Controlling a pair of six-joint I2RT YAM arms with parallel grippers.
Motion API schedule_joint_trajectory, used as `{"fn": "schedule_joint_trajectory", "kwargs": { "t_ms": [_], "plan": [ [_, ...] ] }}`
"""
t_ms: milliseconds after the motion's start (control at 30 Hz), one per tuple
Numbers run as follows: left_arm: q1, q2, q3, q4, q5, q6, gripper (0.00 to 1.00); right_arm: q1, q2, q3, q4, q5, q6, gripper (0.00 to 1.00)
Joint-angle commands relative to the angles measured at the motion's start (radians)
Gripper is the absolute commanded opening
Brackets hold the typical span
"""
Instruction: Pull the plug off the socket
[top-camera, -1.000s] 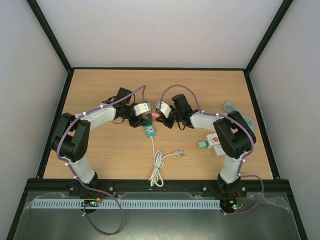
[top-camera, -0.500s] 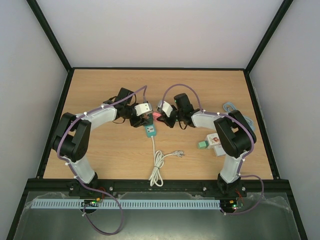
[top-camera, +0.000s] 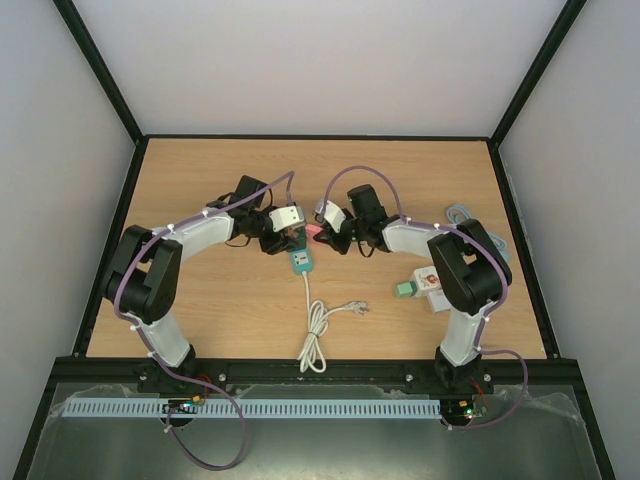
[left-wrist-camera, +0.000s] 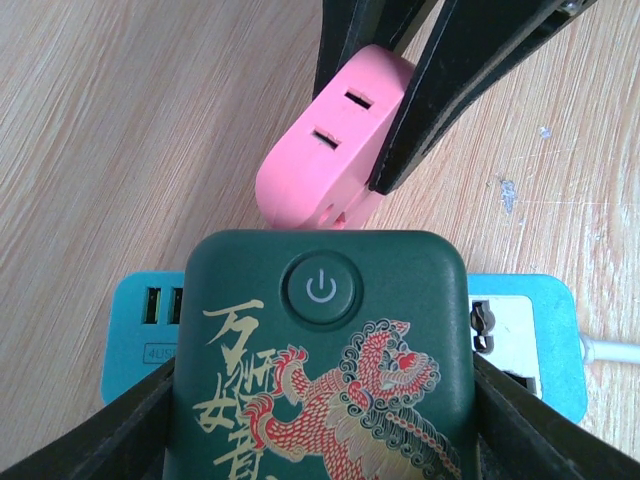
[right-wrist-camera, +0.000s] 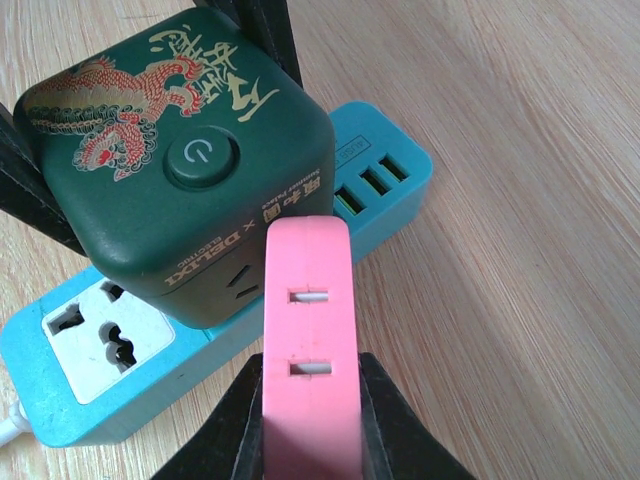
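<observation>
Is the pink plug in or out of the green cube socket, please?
Out, apparently: the pink plug is held apart from the green cube socket, no prongs showing.

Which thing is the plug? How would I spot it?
On the wooden table, find the blue power strip. A dark green cube with a red dragon sits on it; the plug is the small pink slab at the cube's side, pinched by the right gripper.

Black-and-white arms (top-camera: 190, 235), purple cables (top-camera: 362, 169), black end effector fingers (right-wrist-camera: 392, 432)
</observation>
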Motion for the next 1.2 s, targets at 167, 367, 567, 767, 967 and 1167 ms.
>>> {"fn": "schedule_joint_trajectory", "kwargs": {
  "t_ms": [167, 367, 567, 767, 967, 1167],
  "plan": [
    [0.017, 0.018, -0.017, -0.107, -0.042, 0.039, 0.19, -0.037, 0.016, 0.068, -0.037, 0.143, -0.026, 0.02],
    [0.017, 0.021, -0.014, -0.104, -0.036, 0.033, 0.19, -0.037, 0.016, 0.069, -0.046, 0.169, -0.034, 0.02],
    [0.017, 0.024, -0.016, -0.108, -0.039, 0.033, 0.19, -0.041, 0.011, 0.071, -0.054, 0.191, -0.05, 0.02],
    [0.017, 0.024, -0.016, -0.106, -0.041, 0.032, 0.18, -0.053, 0.009, 0.073, -0.056, 0.191, -0.049, 0.02],
    [0.018, 0.027, -0.017, -0.103, -0.043, 0.026, 0.18, -0.065, 0.004, 0.073, -0.06, 0.197, -0.05, 0.02],
    [0.018, 0.03, -0.011, -0.102, -0.037, 0.012, 0.18, -0.088, -0.005, 0.066, -0.067, 0.185, -0.042, 0.02]
  ]
}}
